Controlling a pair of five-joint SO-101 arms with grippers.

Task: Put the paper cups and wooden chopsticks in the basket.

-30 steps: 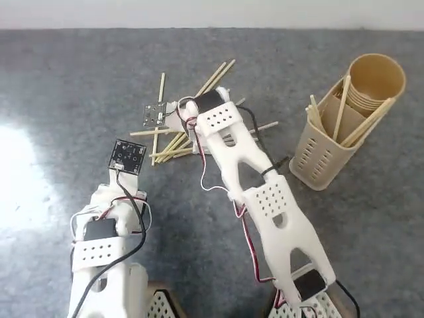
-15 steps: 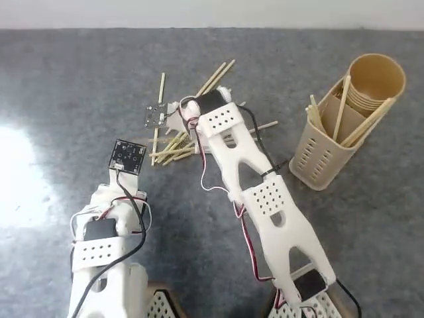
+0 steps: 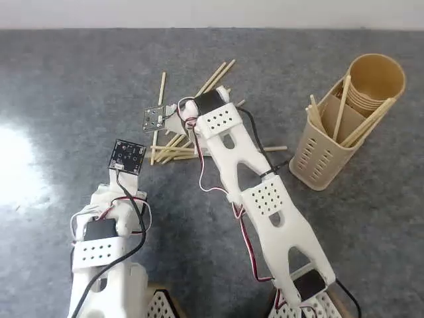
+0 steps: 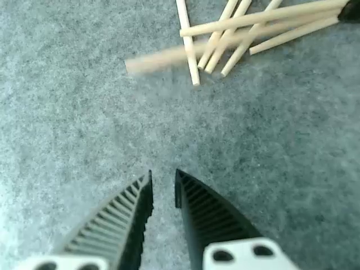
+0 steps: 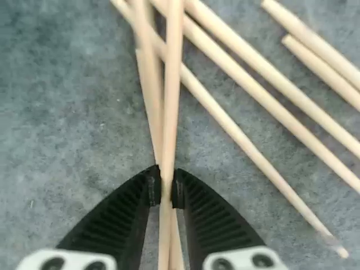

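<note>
The light is bright and even, coming from above. In the high view a washed-out glare patch (image 3: 16, 172) lies at the left edge of the tabletop (image 3: 79, 73). Shadows are soft: a dim one under the right arm (image 3: 265, 199), and thin ones beside the chopsticks (image 5: 247, 95) in the right wrist view. In the left wrist view one chopstick (image 4: 160, 59) is smeared with blur, while its neighbours stay crisp.

You have pale wooden chopsticks (image 3: 171, 151) lying loose and crisscrossed flat on the surface, around 11 o'clock from its middle. At 2 o'clock the beige perforated basket (image 3: 319, 159) stands upright. It holds stacked tan paper cups (image 3: 376, 78), with more sticks leaning beside them.
</note>
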